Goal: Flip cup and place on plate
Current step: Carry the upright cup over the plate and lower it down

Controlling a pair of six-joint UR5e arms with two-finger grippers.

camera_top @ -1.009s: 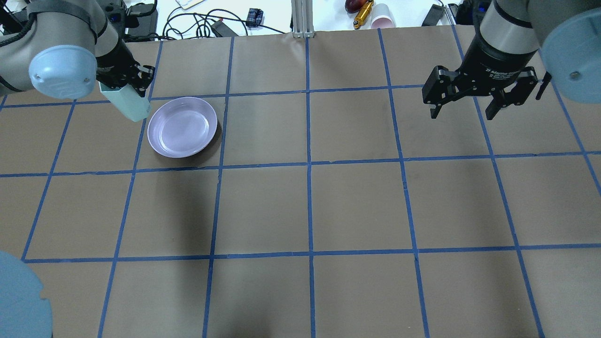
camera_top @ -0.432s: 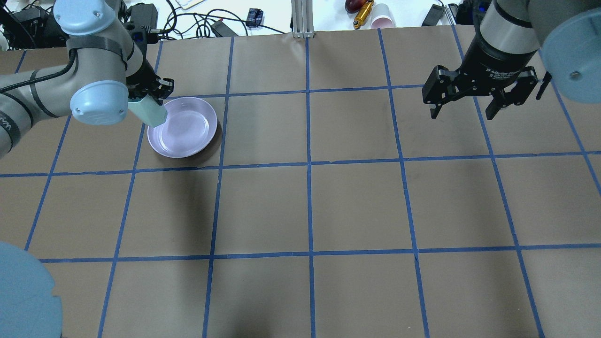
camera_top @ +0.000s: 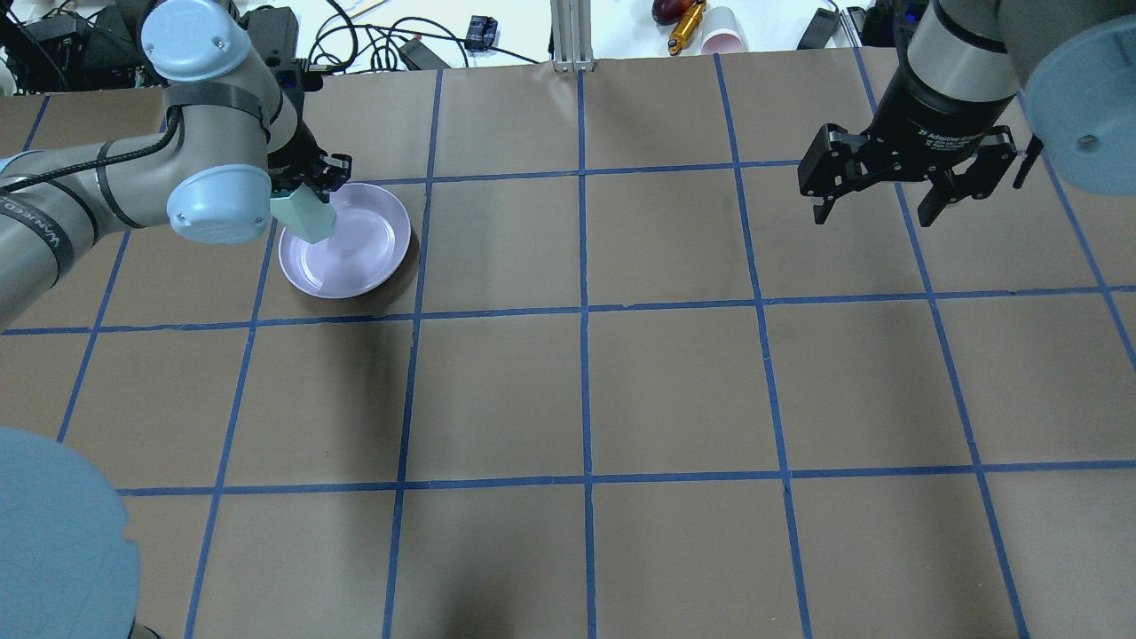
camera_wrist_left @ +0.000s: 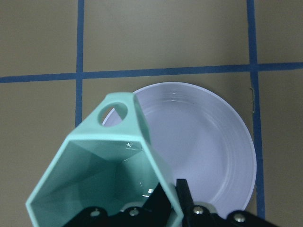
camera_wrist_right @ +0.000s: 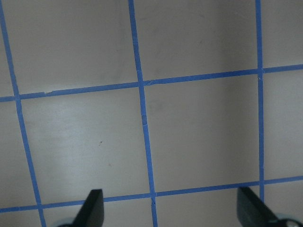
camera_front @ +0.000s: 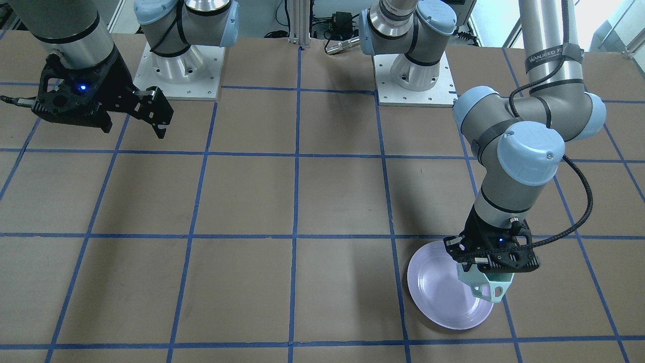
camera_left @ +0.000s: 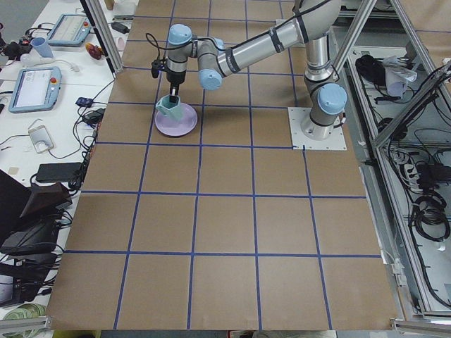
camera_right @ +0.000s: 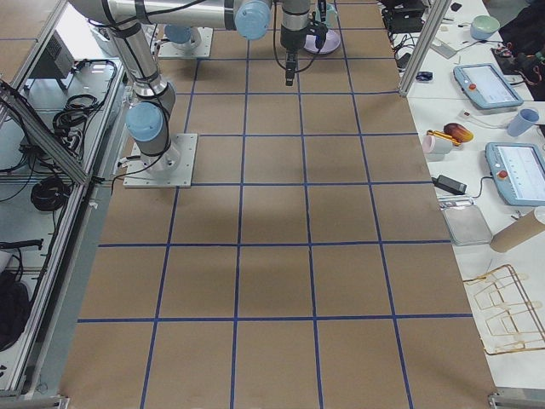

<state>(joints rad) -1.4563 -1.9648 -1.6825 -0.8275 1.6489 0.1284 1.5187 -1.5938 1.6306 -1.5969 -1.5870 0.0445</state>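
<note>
The pale mint-green cup (camera_top: 307,214) is in my left gripper (camera_top: 304,193), which is shut on its wall. It hangs over the left rim of the lavender plate (camera_top: 355,244), tilted. In the left wrist view the cup (camera_wrist_left: 99,179) shows its teal inside and its handle points up, with the plate (camera_wrist_left: 208,146) below and to the right. In the front-facing view the cup (camera_front: 485,285) is under the gripper (camera_front: 491,262), above the plate (camera_front: 441,292). My right gripper (camera_top: 874,209) is open and empty above the far right of the table; it also shows in the front-facing view (camera_front: 133,128).
Cables, a pink paper cup (camera_top: 723,35) and an aluminium post (camera_top: 572,35) lie beyond the table's far edge. The two arm bases (camera_front: 179,65) stand at the robot's side. The table is brown with blue tape gridlines.
My left arm has moved right with the cup, from left of the plate to over the plate's left rim. The right arm has not moved.
</note>
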